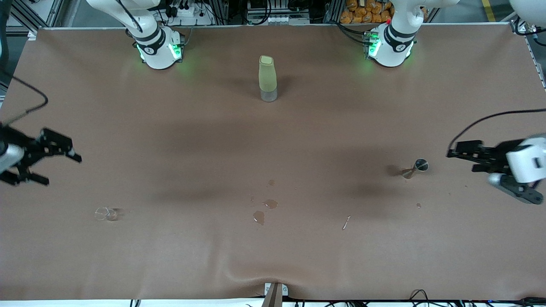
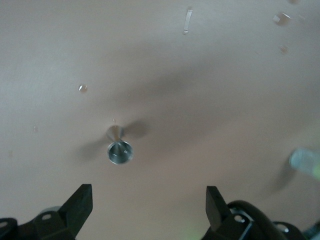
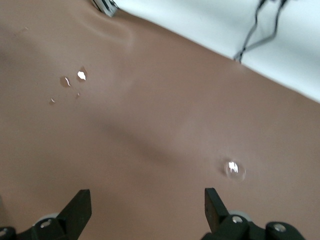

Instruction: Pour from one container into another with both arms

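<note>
A small metal measuring cup (image 1: pixel 416 167) stands on the brown table toward the left arm's end; it also shows in the left wrist view (image 2: pixel 119 147). My left gripper (image 1: pixel 463 161) hovers beside it, open and empty (image 2: pixel 149 200). A small clear glass (image 1: pixel 106 213) sits toward the right arm's end, nearer the front camera, and shows in the right wrist view (image 3: pixel 234 170). My right gripper (image 1: pixel 62 170) hangs open and empty (image 3: pixel 147 202) above the table, apart from the glass. A tall green bottle (image 1: pixel 268 79) with a clear base stands upright between the two arm bases.
Wet spots (image 1: pixel 264 209) lie on the brown cloth (image 1: pixel 273 140) near the middle, also visible as droplets (image 3: pixel 75 77). A thin clear sliver (image 1: pixel 346 222) lies nearer the front camera than the metal cup. The cloth bunches at a clamp (image 1: pixel 275 292) on the front edge.
</note>
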Motion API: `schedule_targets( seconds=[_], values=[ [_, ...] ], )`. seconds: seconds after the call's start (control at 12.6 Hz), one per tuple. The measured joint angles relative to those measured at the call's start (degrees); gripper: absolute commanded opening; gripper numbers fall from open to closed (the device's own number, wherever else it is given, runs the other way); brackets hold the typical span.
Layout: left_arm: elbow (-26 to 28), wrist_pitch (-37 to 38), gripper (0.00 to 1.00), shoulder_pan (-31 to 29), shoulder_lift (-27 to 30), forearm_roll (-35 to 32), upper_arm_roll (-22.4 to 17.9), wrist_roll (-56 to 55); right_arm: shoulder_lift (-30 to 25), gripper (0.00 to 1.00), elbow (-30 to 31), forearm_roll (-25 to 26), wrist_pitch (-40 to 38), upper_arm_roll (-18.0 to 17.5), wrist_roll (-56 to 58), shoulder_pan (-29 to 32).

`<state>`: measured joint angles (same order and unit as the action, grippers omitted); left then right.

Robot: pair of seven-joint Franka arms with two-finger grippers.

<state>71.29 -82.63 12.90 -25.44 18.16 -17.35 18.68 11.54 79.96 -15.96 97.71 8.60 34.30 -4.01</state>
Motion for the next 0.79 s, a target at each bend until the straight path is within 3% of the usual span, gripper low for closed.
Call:
schedule_targets(
  seconds=[0.24, 0.4, 0.56, 0.64, 0.79],
  values=[
    [0.1, -0.3, 1.00, 7.2, 1.4, -5.1, 0.1, -19.8, -5.6, 1.00, 2.6, 4.6, -5.4, -0.6, -9.3, 1.1],
    [0.1, -0.6, 1.00, 9.7, 2.4, -9.1, 0.1, -22.6, -9.6, 1.00, 5.4, 6.3, -8.1, -2.9, -17.5, 3.0],
    [0.4, -0.6, 1.00, 7.7, 4.8, -10.1, 2.0, -22.6, -13.1, 1.00, 8.5, 7.9, -8.8, -6.1, -24.9, 5.3],
    [0.9, -0.6, 1.00, 4.2, 6.2, -10.2, 5.3, -22.4, -14.2, 1.00, 9.3, 9.9, -9.3, -7.8, -27.8, 6.6],
    [3.0, -0.6, 1.00, -5.2, 9.1, -10.6, 15.9, -22.3, -15.4, 1.00, 10.0, 13.1, -11.2, -9.2, -31.2, 7.6]
  ],
)
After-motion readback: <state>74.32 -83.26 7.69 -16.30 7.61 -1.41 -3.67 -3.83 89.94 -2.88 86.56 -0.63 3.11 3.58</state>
